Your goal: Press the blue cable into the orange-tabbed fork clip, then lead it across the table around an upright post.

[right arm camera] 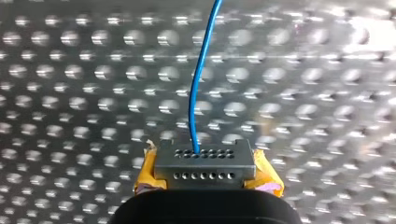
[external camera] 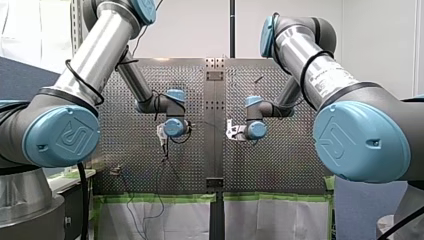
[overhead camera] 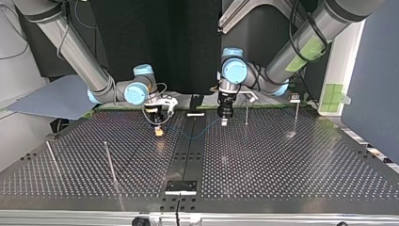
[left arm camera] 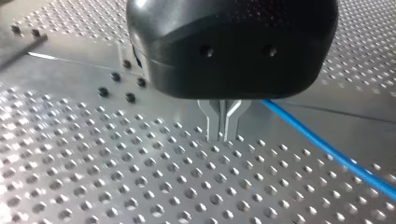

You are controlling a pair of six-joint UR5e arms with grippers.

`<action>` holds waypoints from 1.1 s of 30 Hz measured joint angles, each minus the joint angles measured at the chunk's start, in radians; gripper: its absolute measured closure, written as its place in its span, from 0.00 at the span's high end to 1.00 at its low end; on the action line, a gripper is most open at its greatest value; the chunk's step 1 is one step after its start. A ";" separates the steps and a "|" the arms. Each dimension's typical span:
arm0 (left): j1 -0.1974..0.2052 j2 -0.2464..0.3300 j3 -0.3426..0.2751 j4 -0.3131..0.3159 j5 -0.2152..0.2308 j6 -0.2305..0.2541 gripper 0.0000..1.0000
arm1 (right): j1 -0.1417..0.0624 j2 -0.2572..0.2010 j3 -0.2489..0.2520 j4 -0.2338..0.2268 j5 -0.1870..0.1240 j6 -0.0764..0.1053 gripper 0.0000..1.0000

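The blue cable (right arm camera: 198, 93) comes out from between my right gripper's (right arm camera: 204, 156) yellow-padded fingers, which are shut on it. In the top view it sags low over the table (overhead camera: 282, 169) from my right gripper (overhead camera: 159, 132) across to my left gripper (overhead camera: 224, 122). My left gripper's (left arm camera: 222, 133) metal fingers (left arm camera: 214, 123) are pressed together just above the perforated plate. The cable (left arm camera: 327, 149) runs out from beside their base, not between their tips. I cannot pick out an orange-tabbed clip. A thin upright post (overhead camera: 246, 113) stands close beside my left gripper.
More upright posts stand at the top view's right (overhead camera: 296, 115) and left (overhead camera: 110, 162), (overhead camera: 51, 157). A dark centre strip (overhead camera: 188, 155) with bolts divides the table, and a small black bracket (overhead camera: 181, 187) sits on it near the front edge.
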 joint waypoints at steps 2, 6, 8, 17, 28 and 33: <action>-0.004 0.010 0.000 -0.003 0.002 -0.001 0.00 | 0.000 -0.017 0.000 0.008 0.000 -0.001 0.02; -0.008 0.018 0.000 -0.022 0.004 -0.003 0.00 | 0.005 -0.060 0.000 0.023 0.000 -0.003 0.02; -0.010 0.019 0.000 -0.028 0.006 -0.003 0.00 | 0.007 -0.075 0.000 0.027 0.000 -0.003 0.02; -0.017 0.027 0.000 -0.046 0.007 -0.006 0.00 | 0.010 -0.136 0.000 0.036 0.001 -0.003 0.02; -0.019 0.035 0.002 -0.062 0.041 -0.056 0.00 | 0.019 -0.178 0.000 0.038 0.001 -0.004 0.02; -0.020 0.035 0.011 -0.061 0.057 -0.092 0.00 | 0.025 -0.210 0.000 0.037 0.004 0.001 0.02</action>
